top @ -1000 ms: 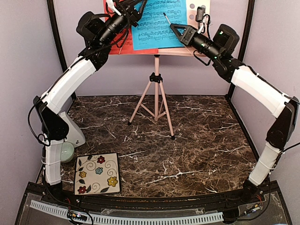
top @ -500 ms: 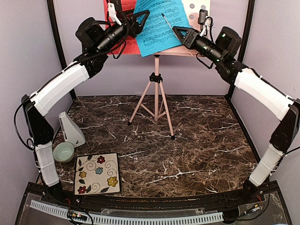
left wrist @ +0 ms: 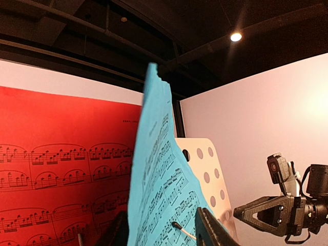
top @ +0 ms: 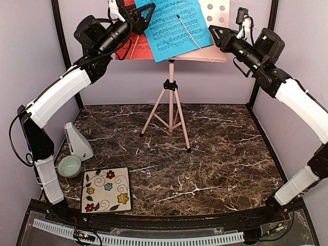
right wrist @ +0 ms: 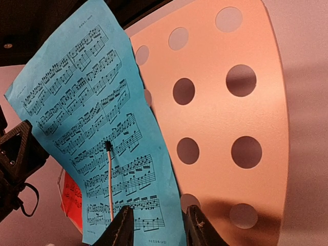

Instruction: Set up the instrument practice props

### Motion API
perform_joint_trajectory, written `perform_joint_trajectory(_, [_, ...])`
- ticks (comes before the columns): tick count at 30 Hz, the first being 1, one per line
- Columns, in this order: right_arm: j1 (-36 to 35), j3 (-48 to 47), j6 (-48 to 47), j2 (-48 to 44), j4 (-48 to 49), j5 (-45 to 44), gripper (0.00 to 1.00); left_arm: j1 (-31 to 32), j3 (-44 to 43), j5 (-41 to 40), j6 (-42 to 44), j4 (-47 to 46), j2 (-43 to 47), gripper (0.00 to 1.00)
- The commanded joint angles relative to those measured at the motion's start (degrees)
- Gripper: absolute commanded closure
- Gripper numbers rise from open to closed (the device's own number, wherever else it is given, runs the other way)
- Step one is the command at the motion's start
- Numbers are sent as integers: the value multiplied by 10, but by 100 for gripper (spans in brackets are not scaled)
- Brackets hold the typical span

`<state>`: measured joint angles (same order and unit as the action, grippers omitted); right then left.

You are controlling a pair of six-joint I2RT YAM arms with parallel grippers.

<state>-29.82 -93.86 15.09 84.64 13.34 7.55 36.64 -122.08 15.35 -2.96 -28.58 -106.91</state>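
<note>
Step in hand, by my read: getting the blue sheet (top: 177, 23) to sit right on the music stand (top: 170, 97).

- Blue sheet is up on the stand's desk (right wrist: 215, 118) but crooked. It tilts left over the red sheet (left wrist: 61, 154), with the wire page holder (right wrist: 110, 184) lying across its front.
- Left gripper (left wrist: 161, 212): jaws partly apart, with the blue sheet's left edge running between them, not pinched.
- Right gripper (right wrist: 160, 208): jaws narrow but apart, holding nothing, just right of the sheet in front of the bare desk.
- Metronome (top: 78, 141) stands on the table far left, well apart from the stand.

To do it well: take one edge lightly with one gripper only, rotate the sheet until its bottom edge lies flat on the ledge, then slide it right so the red page shows. Keep it under the wire. Don't push on the desk, since the tripod looks light and could tip. Thin paper creases easily, so don't squeeze hard.
</note>
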Motion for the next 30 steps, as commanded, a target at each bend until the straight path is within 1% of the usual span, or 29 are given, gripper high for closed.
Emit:
perform_joint_trajectory(1, [6, 26, -3, -14, -15, -33, 63, -2, 2, -4, 4, -5, 23, 55])
perform_joint_trajectory(8, [11, 66, 23, -30, -5, -28, 58, -2, 6, 3, 6, -3, 27, 55])
perform_joint_trajectory(13, [15, 62, 49, -17, 13, 11, 57, -2, 6, 8, 4, -4, 25, 55])
perform_joint_trajectory(21, [16, 39, 75, 4, 45, 57, 67, -2, 2, 12, 5, -1, 23, 56])
perform_joint_trajectory(25, [16, 35, 83, 15, 71, 67, 69, -2, -6, 17, 5, 4, 19, 56])
perform_joint_trajectory(28, [16, 15, 84, 29, 69, 70, 71, -2, -12, 20, 3, 11, 18, 56])
perform_joint_trajectory(30, [16, 2, 84, 37, 69, 74, 72, -2, -12, 21, 1, 16, 19, 54])
